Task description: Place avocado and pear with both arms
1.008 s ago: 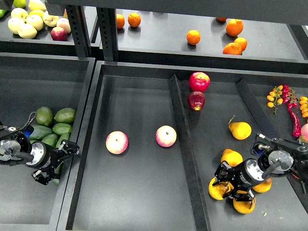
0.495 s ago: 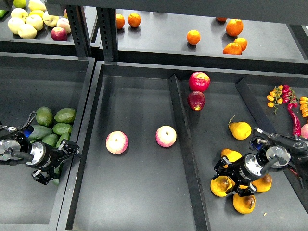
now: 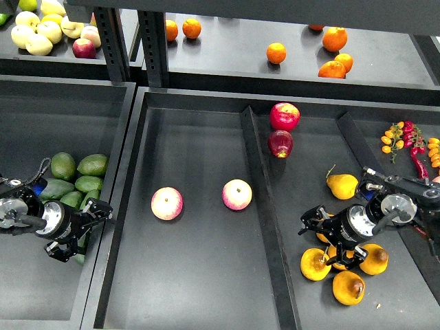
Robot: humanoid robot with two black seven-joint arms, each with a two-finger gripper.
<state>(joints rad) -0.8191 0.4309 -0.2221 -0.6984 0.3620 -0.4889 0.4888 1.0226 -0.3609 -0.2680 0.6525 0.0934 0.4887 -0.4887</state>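
Several dark green avocados (image 3: 88, 183) lie in a pile in the left bin. My left gripper (image 3: 79, 231) is open at the pile's lower right edge, its fingers spread on either side of an avocado that is mostly hidden. Yellow-orange pears lie in the right bin: one with a stem (image 3: 342, 185) and three blotched ones (image 3: 316, 265) lower down. My right gripper (image 3: 322, 234) is open just above those three, its fingers spread over another pear that is mostly hidden beneath it.
Two pink-yellow apples (image 3: 167, 203) (image 3: 237, 194) lie in the middle bin. Two red apples (image 3: 280, 143) sit beyond a raised divider (image 3: 260, 206). Red chillies (image 3: 421, 172) and small tomatoes are at the far right. Oranges (image 3: 276, 53) and pale apples sit on the back shelf.
My right gripper has moved up and left off the lower pears, which now show, and sits over the pear above them. My left gripper has barely moved.
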